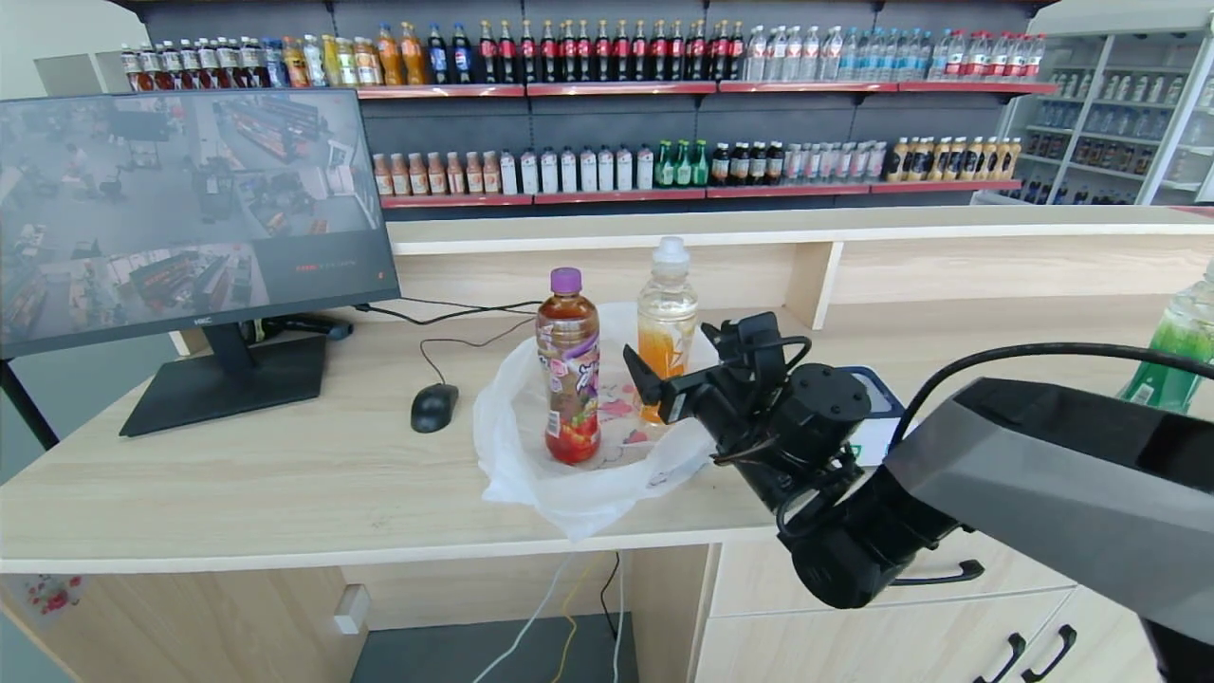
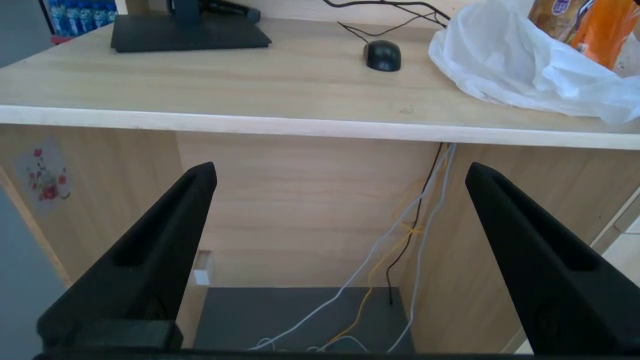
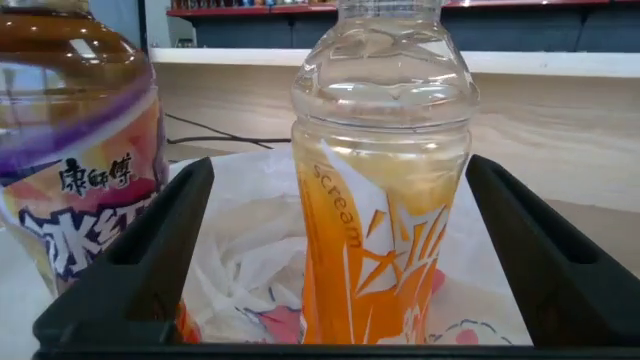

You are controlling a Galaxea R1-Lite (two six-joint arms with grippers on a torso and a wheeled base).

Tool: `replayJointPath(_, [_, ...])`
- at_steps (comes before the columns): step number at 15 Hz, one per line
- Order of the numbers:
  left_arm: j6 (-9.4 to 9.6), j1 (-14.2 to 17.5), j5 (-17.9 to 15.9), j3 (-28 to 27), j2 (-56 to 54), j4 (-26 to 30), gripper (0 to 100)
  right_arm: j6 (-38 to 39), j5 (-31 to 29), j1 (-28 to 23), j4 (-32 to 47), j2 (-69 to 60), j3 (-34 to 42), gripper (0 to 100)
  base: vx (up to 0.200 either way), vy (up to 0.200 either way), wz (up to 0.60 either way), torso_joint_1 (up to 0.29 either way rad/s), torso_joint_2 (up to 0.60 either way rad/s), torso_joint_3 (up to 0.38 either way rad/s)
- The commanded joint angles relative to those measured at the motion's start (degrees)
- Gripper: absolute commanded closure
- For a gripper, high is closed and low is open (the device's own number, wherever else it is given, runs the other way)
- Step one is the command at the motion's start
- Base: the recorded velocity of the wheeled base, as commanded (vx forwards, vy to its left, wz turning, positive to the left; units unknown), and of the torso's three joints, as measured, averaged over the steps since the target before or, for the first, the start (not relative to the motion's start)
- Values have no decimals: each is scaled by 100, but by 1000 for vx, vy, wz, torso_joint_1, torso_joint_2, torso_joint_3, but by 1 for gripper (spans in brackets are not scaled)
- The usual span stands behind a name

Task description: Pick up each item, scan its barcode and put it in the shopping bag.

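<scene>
Right gripper [image 3: 340,172] fingers released, lined up on orange bottle [image 1: 667,327]. Part full, probably stiff and slick, so grab mid-body. Left gripper [image 2: 340,172] released too.

surface: wooden counter [image 1: 285,474] | on it: monitor [image 1: 180,209], mouse [image 1: 433,408], white shopping bag [image 1: 512,460]

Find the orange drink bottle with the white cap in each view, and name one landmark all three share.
Head view: the orange drink bottle stands centre frame, at the back of the white shopping bag.
Left wrist view: a slice of its orange label rises behind the bag.
Right wrist view: close up, between the fingers of the right end effector.
Shared landmark: the shopping bag.
</scene>
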Motion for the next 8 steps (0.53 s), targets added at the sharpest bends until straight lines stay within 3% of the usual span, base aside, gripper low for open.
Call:
replayJointPath(1, [7,0,1,2,-2,-1,0,-6,-2,105,-8,-1091,1243,0,0,0,0,0,0,0])
replayJointPath(8, [-2,0,1,2,-2,-1,0,91,-2,272,-8,-2374,2719,0,0,0,0,0,0,0])
